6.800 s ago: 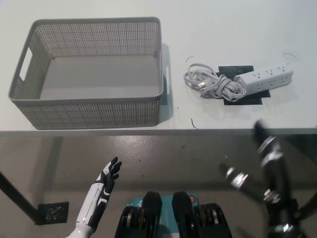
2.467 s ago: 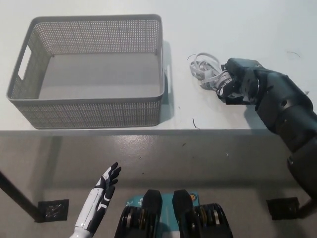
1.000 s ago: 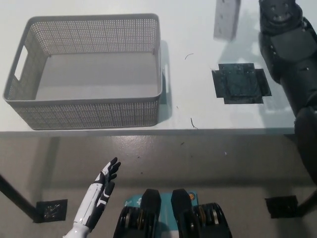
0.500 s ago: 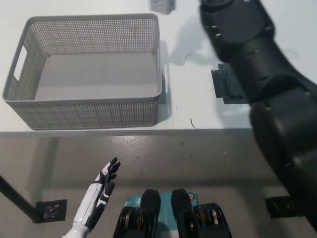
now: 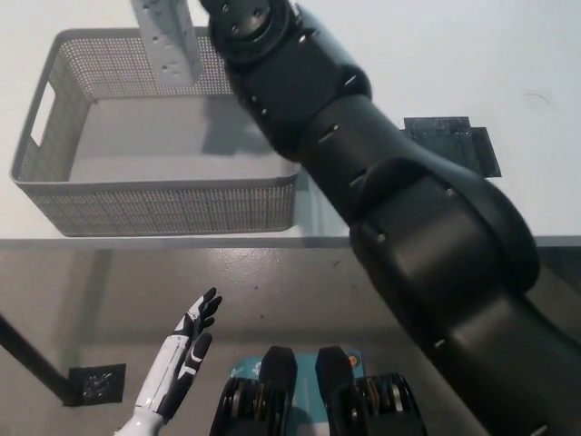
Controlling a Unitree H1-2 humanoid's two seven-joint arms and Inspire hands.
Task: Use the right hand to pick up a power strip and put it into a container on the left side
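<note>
My black right arm reaches from the bottom right across the table to the top middle. Its hand (image 5: 243, 16) is over the right part of the grey mesh basket (image 5: 163, 207). The white power strip (image 5: 169, 41) hangs on end in the air above the basket's back half, right beside the hand, which is shut on it. The strip's top end runs out of the picture, and its cord is hidden. My white left hand (image 5: 188, 349) rests open at the lower left, below the table's front edge.
A black patch (image 5: 458, 143) lies on the white table at the right, partly covered by my arm. The table's front edge (image 5: 182, 242) runs across the middle of the picture, with grey floor below it.
The right arm has swung left with the power strip, from beyond the basket's back right corner to above the inside of the basket. The left hand has stayed put.
</note>
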